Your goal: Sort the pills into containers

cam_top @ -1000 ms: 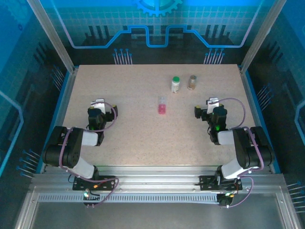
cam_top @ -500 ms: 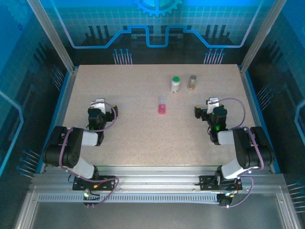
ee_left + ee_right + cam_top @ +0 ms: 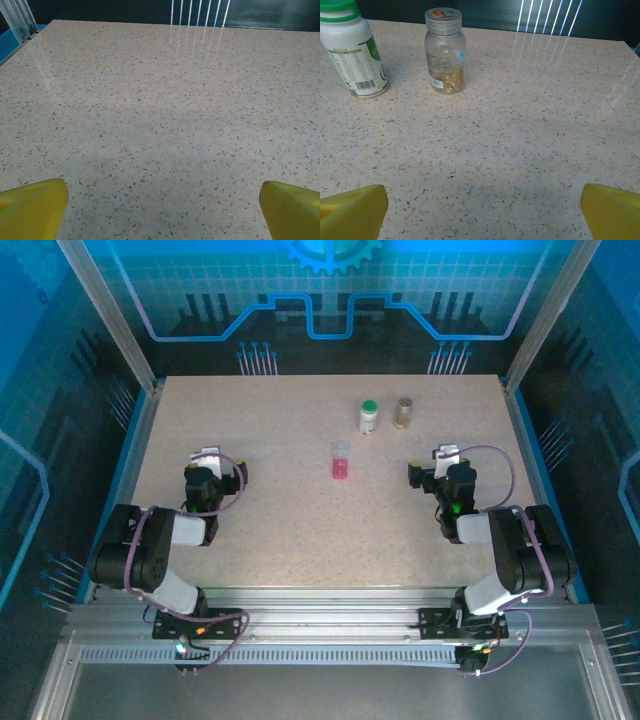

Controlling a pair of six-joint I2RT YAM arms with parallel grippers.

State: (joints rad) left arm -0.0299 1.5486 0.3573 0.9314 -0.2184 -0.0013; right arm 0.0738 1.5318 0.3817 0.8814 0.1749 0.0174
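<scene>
The white bottle (image 3: 355, 50) stands upright at the far middle of the table (image 3: 260, 410), with its green cap (image 3: 339, 9) on and a paper label round the body. The amber bottle (image 3: 445, 52) stands upright just to its right, near but apart, and is capped. A small heap of pale capsules (image 3: 448, 80) lies at its bottom. The pink vial (image 3: 340, 460) stands upright nearer the arms and a little left of the white bottle, well apart from both. Whether it is capped cannot be told.

Handling, as assessed: all three are small, rigid and light, and the amber bottle looks mostly empty. Smooth round walls and narrow bases make them prone to slip, spin or tip under a sideways nudge. They are likely plastic, so breakage is a low risk, but a hard squeeze could pop one out of the grip. The recommended hold is across the body at mid-height, below the cap, pads square to the wall. The label on the white bottle should lend some friction. The pink vial is the slimmest and needs the most centred approach.

The right claw (image 3: 446, 454) sits low over the table on the near side of the two bottles. Its jaws are spread wide with nothing between them, and its camera faces both bottles. The left claw (image 3: 207, 457) is at the left of the table, well apart from all three containers, jaws likewise wide apart and empty.
</scene>
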